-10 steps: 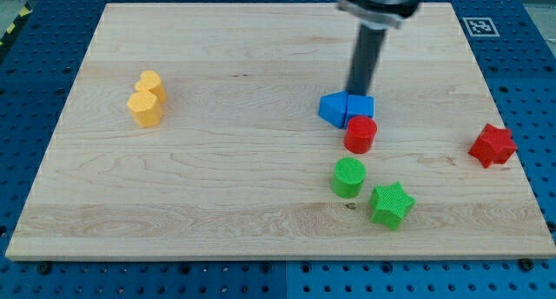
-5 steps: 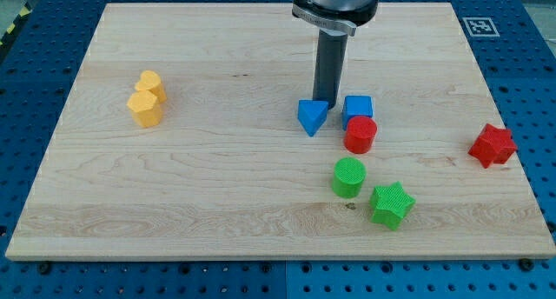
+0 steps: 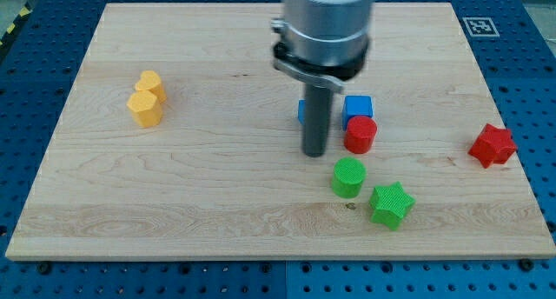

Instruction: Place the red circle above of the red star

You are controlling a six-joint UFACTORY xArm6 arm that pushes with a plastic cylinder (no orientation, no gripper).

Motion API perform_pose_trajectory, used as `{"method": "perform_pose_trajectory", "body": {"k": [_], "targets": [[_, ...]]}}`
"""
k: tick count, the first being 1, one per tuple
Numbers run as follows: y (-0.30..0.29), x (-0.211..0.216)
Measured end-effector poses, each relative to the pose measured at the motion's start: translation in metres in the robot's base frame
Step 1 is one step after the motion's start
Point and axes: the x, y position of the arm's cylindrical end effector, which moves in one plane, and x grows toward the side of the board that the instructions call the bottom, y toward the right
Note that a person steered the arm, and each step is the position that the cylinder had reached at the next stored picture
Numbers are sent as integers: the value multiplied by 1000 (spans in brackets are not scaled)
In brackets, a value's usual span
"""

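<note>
The red circle [image 3: 360, 134] lies right of the board's middle, touching the lower edge of a blue cube [image 3: 357, 108]. The red star [image 3: 493, 145] lies near the board's right edge, far to the right of the circle and slightly lower. My tip [image 3: 314, 153] rests on the board just left of the red circle, a small gap between them. The rod hides most of a blue triangle [image 3: 301, 111], of which only a sliver shows behind it.
A green circle [image 3: 348, 177] and a green star [image 3: 390, 203] lie just below the red circle. Two yellow blocks [image 3: 146, 100] sit touching at the board's left. A marker tag [image 3: 477, 26] is at the board's top right corner.
My tip moved left from behind the blue blocks, pushing the blue triangle left away from the cube, then came down the view to the red circle's left side.
</note>
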Motion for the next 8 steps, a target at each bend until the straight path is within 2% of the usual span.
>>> {"method": "perform_pose_trajectory", "body": {"k": [2,4,6,8], "targets": [[93,-29],[131,-33],[130,-36],[132,-73]]}}
